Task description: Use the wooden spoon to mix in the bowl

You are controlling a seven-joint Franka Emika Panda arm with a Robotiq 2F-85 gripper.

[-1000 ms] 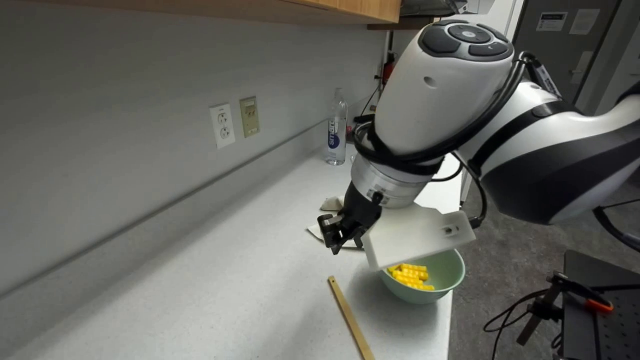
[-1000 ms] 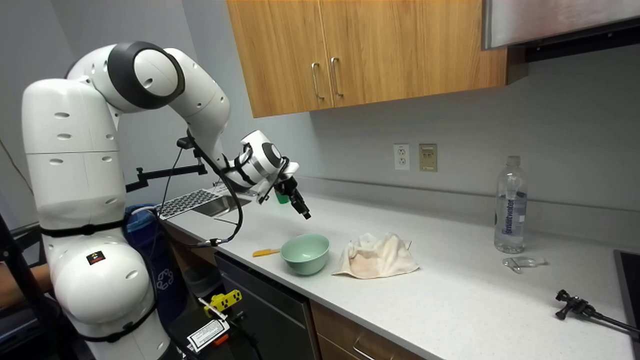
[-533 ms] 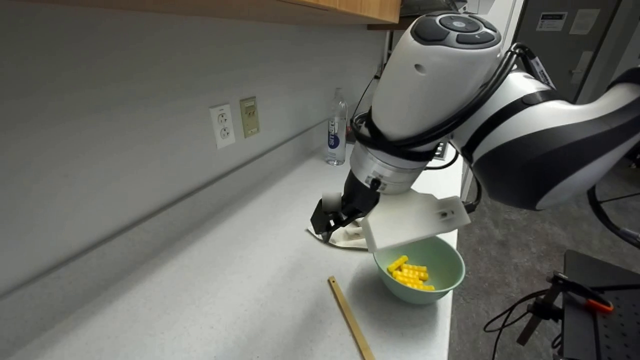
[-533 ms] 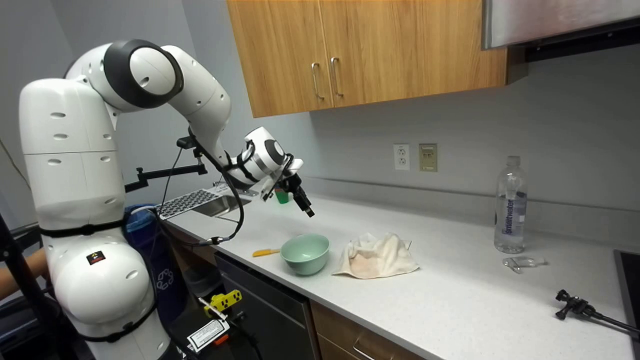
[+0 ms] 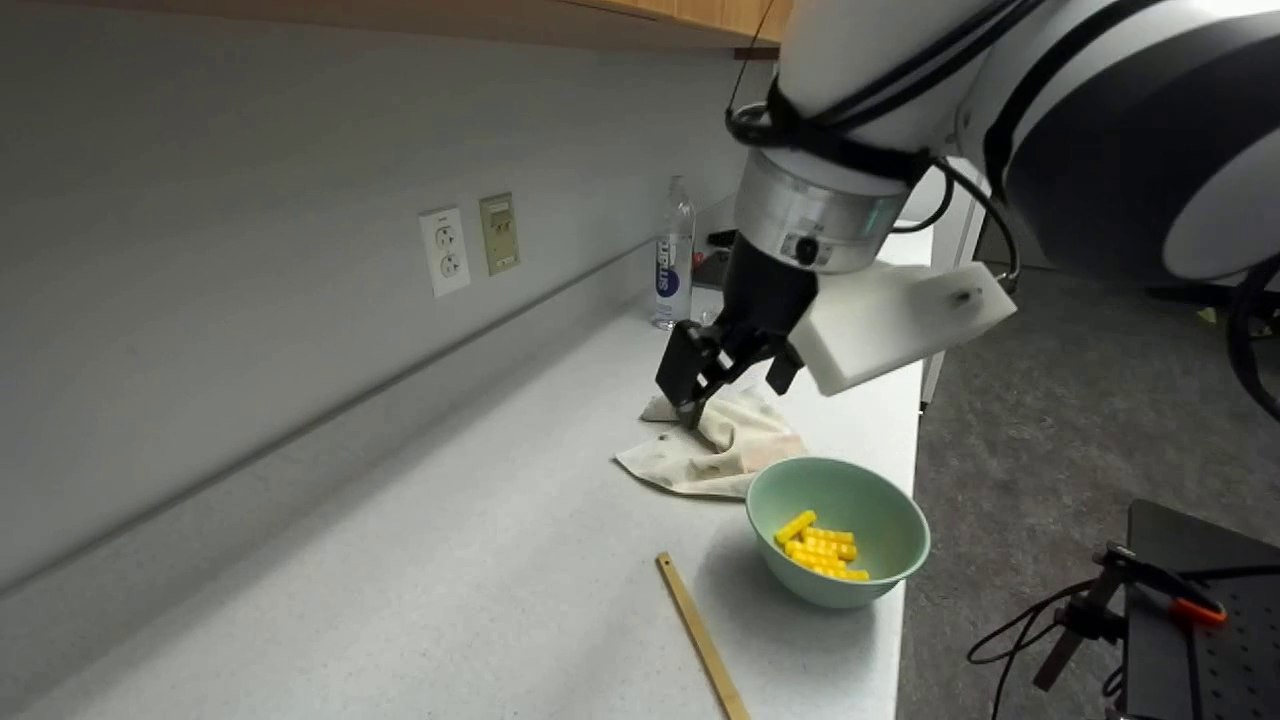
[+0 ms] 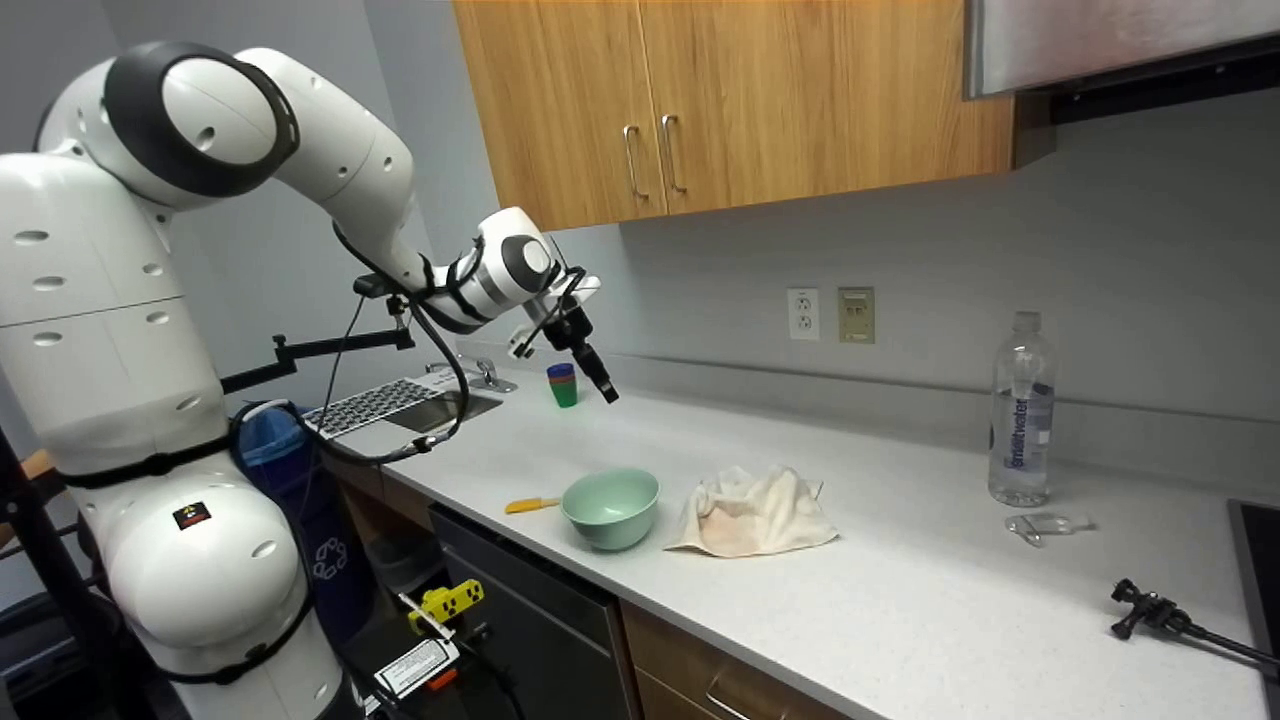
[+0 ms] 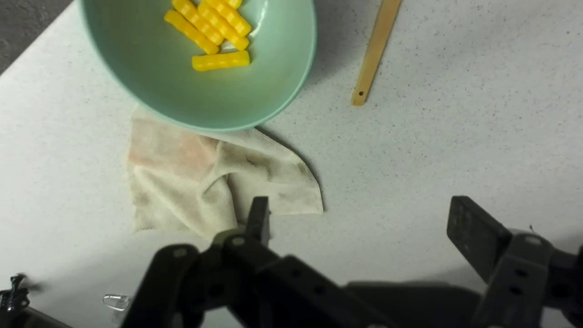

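The wooden spoon (image 5: 702,640) lies flat on the counter beside the bowl, a long tan stick with a small hole in its end. In the wrist view the spoon (image 7: 375,52) runs off the top edge. The pale green bowl (image 5: 890,535) stands upright near the counter's edge, with several yellow pieces (image 7: 221,60) inside. Seen in the other direction, the bowl (image 6: 612,512) hides part of the spoon (image 6: 530,505). My gripper (image 7: 362,212) is open, its fingers wide apart and nothing between them. It hangs above the counter, clear of both spoon and bowl.
A crumpled whitish cloth (image 7: 182,168) lies close by the bowl. Stacked coloured cups (image 6: 562,386) stand near the sink. Further along are a water bottle (image 6: 1022,420) and a black clamp (image 6: 1150,612). A wooden cabinet (image 6: 800,100) hangs overhead; the wall runs behind.
The arm has risen and drawn back, lifting the gripper higher off the counter. Its fingers have spread wider. The spoon, the bowl and the cloth have stayed put.
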